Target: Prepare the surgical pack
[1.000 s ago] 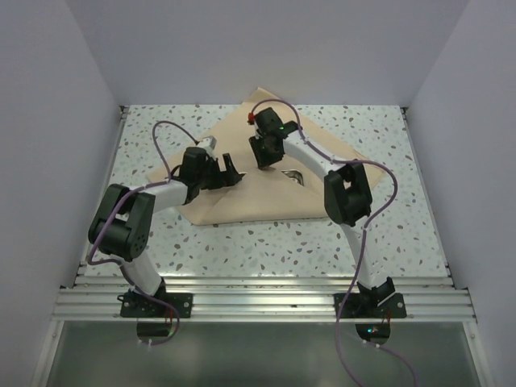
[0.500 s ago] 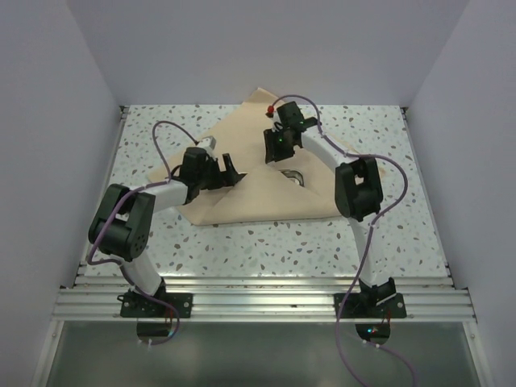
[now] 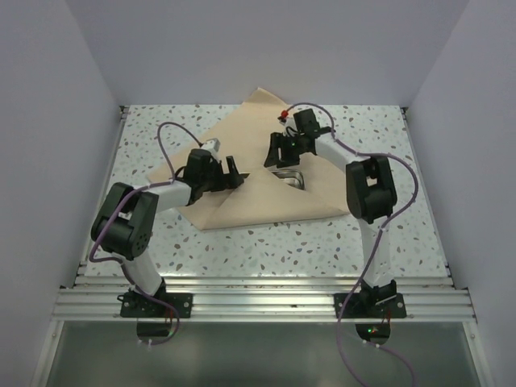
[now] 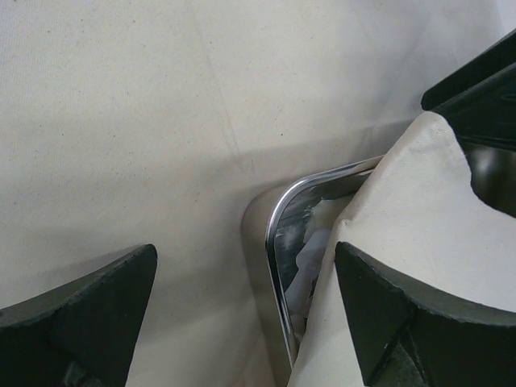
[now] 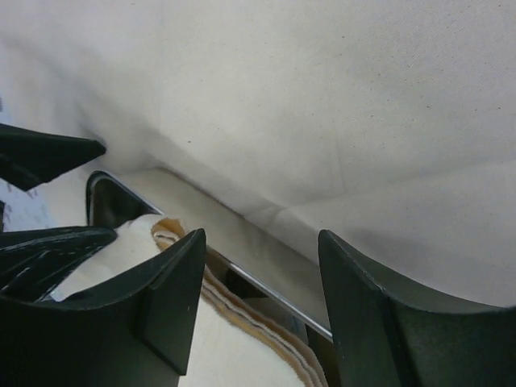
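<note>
While beige cloth sheet (image 3: 242, 205) lies spread on table (image 3: 387, 234), left gripper (image 3: 234, 171) hovers over its folded flap, jaws wide, holding nothing. At centre, steel tray (image 3: 289, 176) half under flap, white gauze (image 4: 316, 242) inside. Over tray's far edge, right gripper (image 3: 278, 153), jaws parted, empty.

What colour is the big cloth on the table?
The cloth is plain beige, with no pattern. The top external view shows it best.
</note>
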Action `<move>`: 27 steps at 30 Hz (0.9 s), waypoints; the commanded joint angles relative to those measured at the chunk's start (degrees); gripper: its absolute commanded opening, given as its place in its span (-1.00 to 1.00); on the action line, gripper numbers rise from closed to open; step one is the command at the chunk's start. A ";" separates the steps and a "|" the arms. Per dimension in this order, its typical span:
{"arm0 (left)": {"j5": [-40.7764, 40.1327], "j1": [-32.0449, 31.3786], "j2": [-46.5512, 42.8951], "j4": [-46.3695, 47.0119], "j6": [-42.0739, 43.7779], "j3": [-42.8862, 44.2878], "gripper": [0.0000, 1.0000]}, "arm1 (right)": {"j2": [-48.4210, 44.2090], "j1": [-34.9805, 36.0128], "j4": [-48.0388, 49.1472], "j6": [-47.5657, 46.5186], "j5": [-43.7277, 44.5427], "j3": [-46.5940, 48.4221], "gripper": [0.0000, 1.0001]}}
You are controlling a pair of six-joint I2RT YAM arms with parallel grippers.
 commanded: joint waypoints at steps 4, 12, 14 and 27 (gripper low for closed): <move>-1.63 -0.91 1.18 0.71 1.15 2.52 0.90 | -8.47 -2.10 13.48 3.92 -10.31 -5.02 0.25; -1.98 -1.08 1.53 0.45 1.32 2.96 0.90 | -6.36 -2.10 13.05 0.40 -14.55 -4.24 0.24; -2.07 -1.08 1.36 0.36 1.32 3.05 0.90 | -5.13 -2.01 13.22 0.23 -16.56 -3.62 0.24; -2.16 -1.08 1.09 -0.43 1.41 4.19 0.89 | -2.32 0.36 9.45 -3.29 -13.67 -2.92 0.21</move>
